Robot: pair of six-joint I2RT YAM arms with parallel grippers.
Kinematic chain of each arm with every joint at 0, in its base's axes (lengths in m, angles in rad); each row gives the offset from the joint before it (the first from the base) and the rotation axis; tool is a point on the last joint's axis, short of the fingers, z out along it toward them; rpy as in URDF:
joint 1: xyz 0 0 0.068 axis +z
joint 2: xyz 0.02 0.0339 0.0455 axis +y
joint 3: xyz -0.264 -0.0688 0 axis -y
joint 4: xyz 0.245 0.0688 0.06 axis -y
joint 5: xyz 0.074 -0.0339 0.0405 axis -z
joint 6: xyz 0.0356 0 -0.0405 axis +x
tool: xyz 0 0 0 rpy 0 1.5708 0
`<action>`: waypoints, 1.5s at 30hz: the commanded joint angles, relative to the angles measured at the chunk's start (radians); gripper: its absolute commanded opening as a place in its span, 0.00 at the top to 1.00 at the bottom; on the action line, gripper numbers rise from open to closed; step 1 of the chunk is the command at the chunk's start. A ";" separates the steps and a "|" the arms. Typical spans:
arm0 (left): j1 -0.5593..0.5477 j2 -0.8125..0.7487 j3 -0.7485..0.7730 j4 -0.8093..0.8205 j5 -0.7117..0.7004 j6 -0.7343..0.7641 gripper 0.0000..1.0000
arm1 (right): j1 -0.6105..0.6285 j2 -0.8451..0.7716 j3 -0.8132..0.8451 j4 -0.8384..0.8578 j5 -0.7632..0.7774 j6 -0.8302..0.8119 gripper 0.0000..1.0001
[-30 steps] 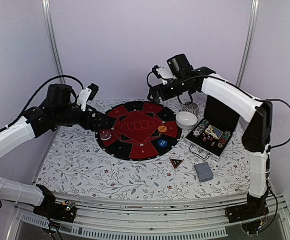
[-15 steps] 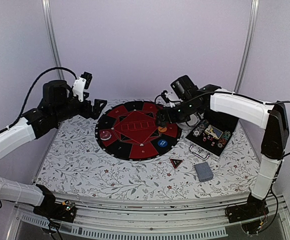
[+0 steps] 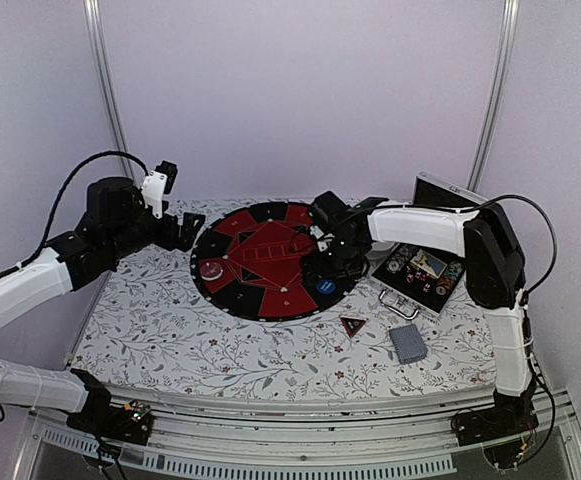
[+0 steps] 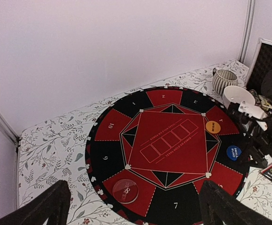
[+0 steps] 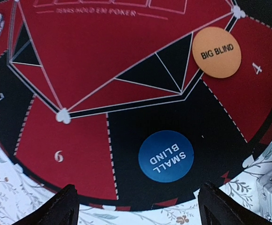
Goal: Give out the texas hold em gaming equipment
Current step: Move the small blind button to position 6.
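— Top external view: what is hidden from me there?
— Your right arm lies across the round red-and-black poker mat (image 3: 260, 265). It covers the coin-sized orange disc (image 5: 216, 52) and the white bowl (image 4: 234, 99). Striped-edge poker chips (image 3: 403, 262) stand in rows in the silver-edged black case (image 4: 268, 63), too small to count. The black-red triangular marker (image 3: 353, 325) and the deck of grey-blue-backed playing cards (image 3: 408, 343) lie on the flowered tablecloth (image 3: 170, 330), in front of the case.
— Can I read anything?
— From the right wrist, yes. The orange disc says BIG BLIND and the coin-sized blue disc (image 5: 166, 156) says SMALL BLIND. Both lie flat on the mat, apart from each other. The mat's own lettering is clipped by the top edge, and only TEXAS HOLD EM POKER shows. From the left wrist, a translucent round disc (image 4: 125, 191) sits on a red wedge, its mark too faint to read. The marker is whole, near the frame's right edge there.
— And my grippers?
— Your right gripper (image 5: 138, 190) is spread wide with nothing between its fingers, and the blue disc lies just ahead of the gap. Your left gripper (image 4: 134, 187) is also spread wide and empty, with only its dark fingertips showing, beside the mat's left rim.
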 commanded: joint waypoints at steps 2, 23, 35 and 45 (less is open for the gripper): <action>0.012 0.006 -0.012 0.031 -0.006 0.019 0.02 | 0.002 0.099 0.072 -0.062 0.089 -0.039 0.14; 0.014 0.002 -0.015 0.032 -0.003 0.035 0.02 | 0.001 0.254 0.142 -0.106 0.074 -0.070 0.53; 0.014 -0.002 -0.015 0.031 0.004 0.034 0.02 | 0.159 0.313 0.270 -0.109 -0.030 -0.021 0.57; 0.014 0.001 -0.015 0.030 0.013 0.033 0.02 | 0.199 0.378 0.397 -0.111 -0.015 -0.022 0.57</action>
